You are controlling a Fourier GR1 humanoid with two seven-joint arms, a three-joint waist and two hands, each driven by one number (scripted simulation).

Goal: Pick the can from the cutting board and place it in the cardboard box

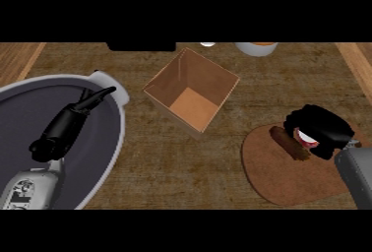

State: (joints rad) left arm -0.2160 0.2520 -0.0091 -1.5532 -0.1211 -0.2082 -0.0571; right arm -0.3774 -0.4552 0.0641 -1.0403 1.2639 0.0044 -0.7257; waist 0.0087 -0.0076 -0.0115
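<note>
A round brown cutting board (287, 179) lies at the lower right of the counter. Over its upper part my right hand (320, 128) is curled round the can (306, 138), of which only a white and red patch shows between the fingers. A brown cylindrical shape (289, 144) lies on the board just left of the hand. The open cardboard box (193, 91) stands at the upper middle, left of the hand and apart from it. My left hand (69, 125) rests with straight fingers over the large grey pan at the left.
A large grey round pan (109, 152) fills the left side, its handle stub (109, 81) pointing toward the box. A white cup (256, 48) and a dark object (141, 46) sit at the far edge. Wooden strips border the counter left and right.
</note>
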